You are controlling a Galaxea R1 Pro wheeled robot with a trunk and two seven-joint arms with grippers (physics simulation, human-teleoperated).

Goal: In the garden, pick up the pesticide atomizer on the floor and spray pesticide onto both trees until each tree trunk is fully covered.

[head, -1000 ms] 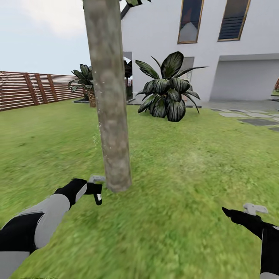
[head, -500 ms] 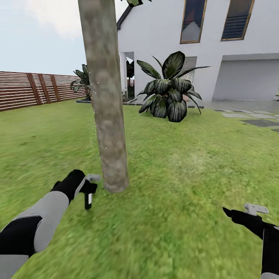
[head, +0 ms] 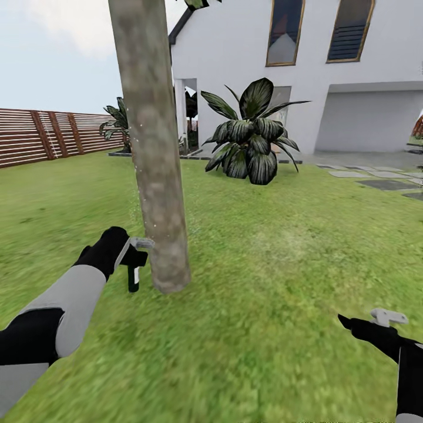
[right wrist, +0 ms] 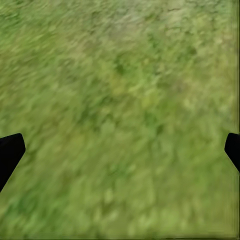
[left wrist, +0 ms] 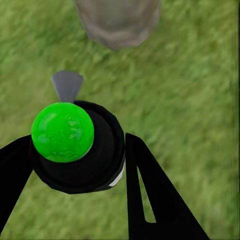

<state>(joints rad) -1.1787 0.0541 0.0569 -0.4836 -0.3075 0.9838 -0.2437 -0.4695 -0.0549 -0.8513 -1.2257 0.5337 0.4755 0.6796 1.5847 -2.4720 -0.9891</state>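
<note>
A thick grey-brown tree trunk (head: 154, 153) rises from the grass floor (head: 264, 329) left of centre, with pale specks along its left edge. My left gripper (head: 135, 261) is beside the trunk's lower part, shut on the pesticide atomizer (head: 134, 281), whose black body hangs down and whose grey nozzle points at the bark. In the left wrist view, the left gripper (left wrist: 77, 142) has its black fingers (left wrist: 147, 195) clasping the atomizer (left wrist: 97, 167) with its green cap, and the trunk's base (left wrist: 117, 20) lies just beyond. My right gripper (head: 352, 325) hovers low at the right, open over bare grass (right wrist: 120, 110).
A large dark-leaved bush (head: 249, 138) stands behind the trunk before a white house (head: 305, 76). A brown slatted fence (head: 47, 135) runs along the left. Grey paving slabs (head: 382, 179) lie at the far right. Open lawn spreads on all sides.
My left arm has lifted the atomizer higher along the trunk and its body now hangs straight down. The view has shifted slightly. The right arm has stayed put.
</note>
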